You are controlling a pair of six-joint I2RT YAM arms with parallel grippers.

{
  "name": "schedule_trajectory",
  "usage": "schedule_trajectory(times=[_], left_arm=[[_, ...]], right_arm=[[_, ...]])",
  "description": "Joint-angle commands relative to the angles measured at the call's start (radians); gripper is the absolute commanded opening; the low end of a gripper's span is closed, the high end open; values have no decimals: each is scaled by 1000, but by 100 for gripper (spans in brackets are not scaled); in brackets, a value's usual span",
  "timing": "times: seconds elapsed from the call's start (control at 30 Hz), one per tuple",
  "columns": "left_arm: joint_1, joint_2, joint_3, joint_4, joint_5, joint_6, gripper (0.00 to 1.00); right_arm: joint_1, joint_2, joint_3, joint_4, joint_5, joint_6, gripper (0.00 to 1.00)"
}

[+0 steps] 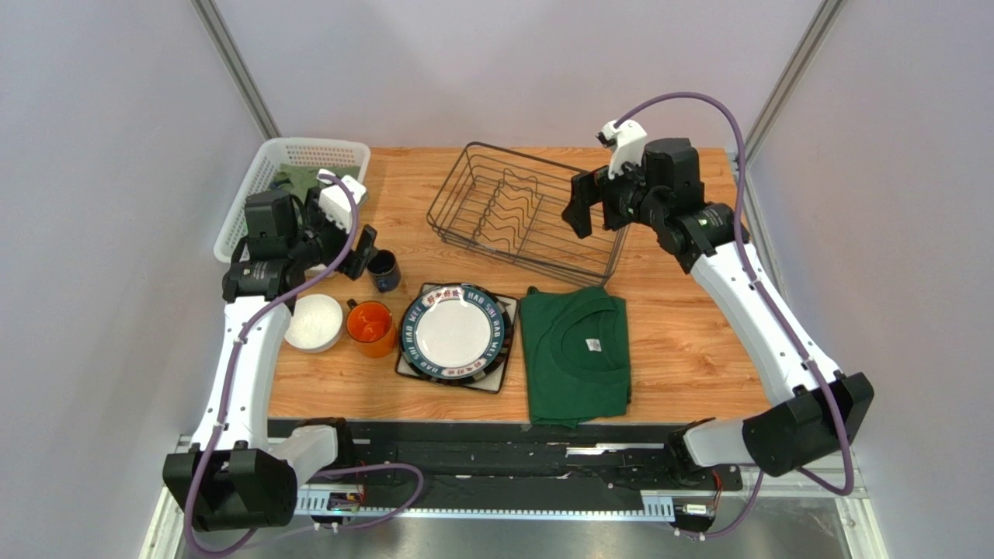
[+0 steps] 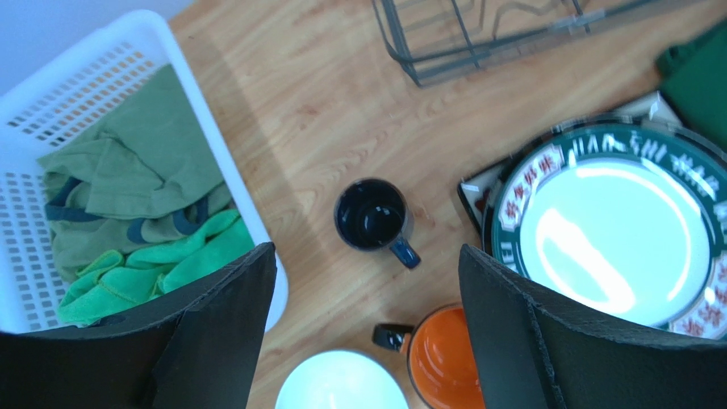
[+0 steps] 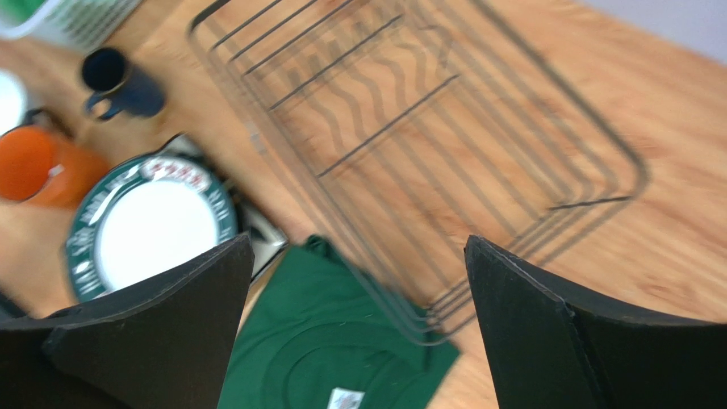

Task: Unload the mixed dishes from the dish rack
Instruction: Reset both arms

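Observation:
The dark wire dish rack [image 1: 467, 198] stands empty at the back middle of the table; it also shows in the right wrist view [image 3: 546, 128]. A round dark-rimmed plate [image 1: 455, 331] lies on the square plate [image 1: 411, 366] in front of the rack; I cannot make out a second round plate. The dark blue mug [image 1: 383, 271], the orange mug [image 1: 371, 326] and the white bowl [image 1: 313, 323] stand upright on the wood at the left. My left gripper [image 2: 367, 256] is open and empty above the blue mug [image 2: 373, 215]. My right gripper [image 3: 358, 247] is open and empty above the rack's near right corner.
A white perforated basket [image 1: 306, 154] holding green cloths [image 2: 136, 196] stands at the back left. A folded dark green T-shirt [image 1: 574, 355] lies to the right of the plates, touching the rack's front edge.

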Motion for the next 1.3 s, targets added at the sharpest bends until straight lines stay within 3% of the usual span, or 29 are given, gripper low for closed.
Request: schedule_trajectory(times=[0.0,0.3,0.63,1.27], left_arm=[[5,-29,26,191,-65,-210,87],[5,-3,30,407,-133,-351,89],[5,-1,-37,640,-136,-417,89],[2,-64,-97,657,-151,-405,88]], right_arm=[[0,-91,-49,187,323,-57,100],[0,-174,-146,354,564,-106,100],[20,-249,-342,601,629,-138,100],[95,-304,-413,677,700,-214,100]])
